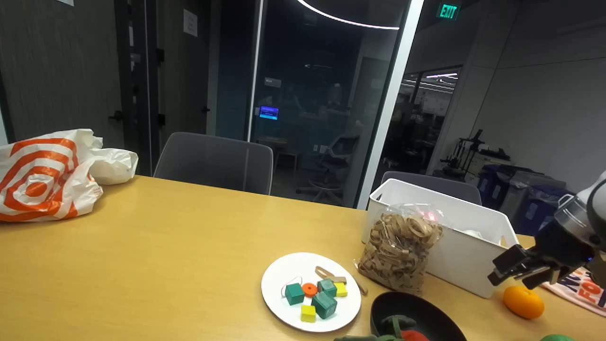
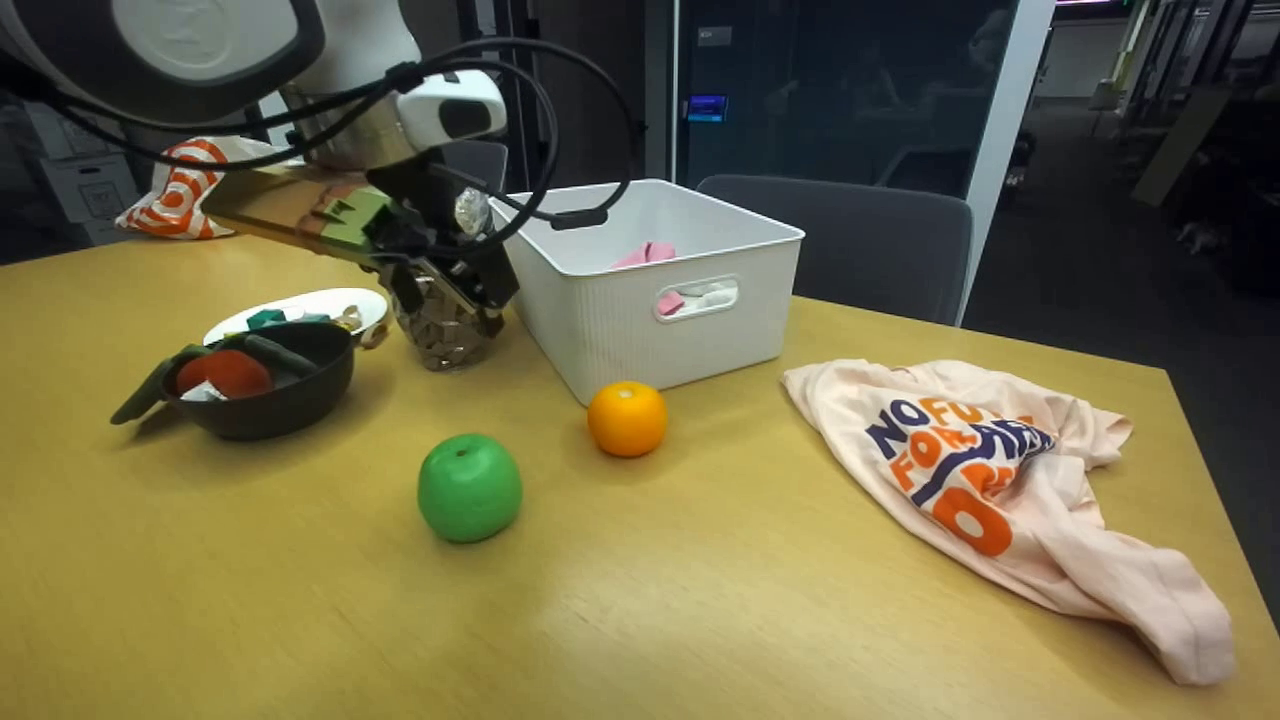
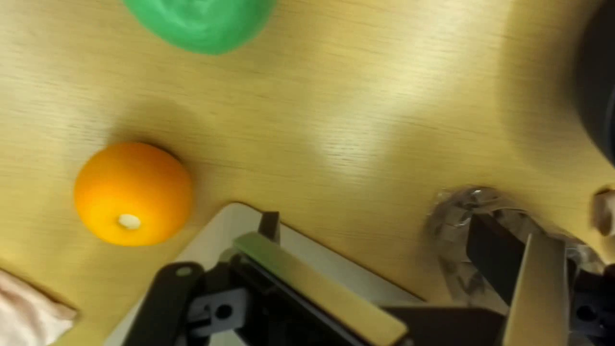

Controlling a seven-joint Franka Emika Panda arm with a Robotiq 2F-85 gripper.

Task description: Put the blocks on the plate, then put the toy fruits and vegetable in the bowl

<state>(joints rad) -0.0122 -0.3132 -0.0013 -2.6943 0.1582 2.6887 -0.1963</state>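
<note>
Several teal and yellow blocks (image 1: 324, 304) lie on the white plate (image 1: 279, 308) with an orange ring. The black bowl (image 2: 290, 412) holds a red toy (image 2: 236, 373) and dark green toy pieces; a green one (image 2: 150, 392) hangs over its rim. The toy orange (image 2: 627, 419) and green apple (image 2: 470, 488) stand on the table, and both the orange (image 3: 133, 194) and the apple (image 3: 204, 21) show in the wrist view. My gripper (image 3: 379, 238) is open and empty, raised above the table by the white box. The orange lies beyond one finger, not between the fingers.
A tall white box (image 2: 690, 335) stands close to the gripper and the orange. A clear bag of brown strips (image 1: 400, 251) leans by it. A pink cloth (image 2: 960, 480) lies on the table. A white and orange bag (image 1: 47, 180) is far off.
</note>
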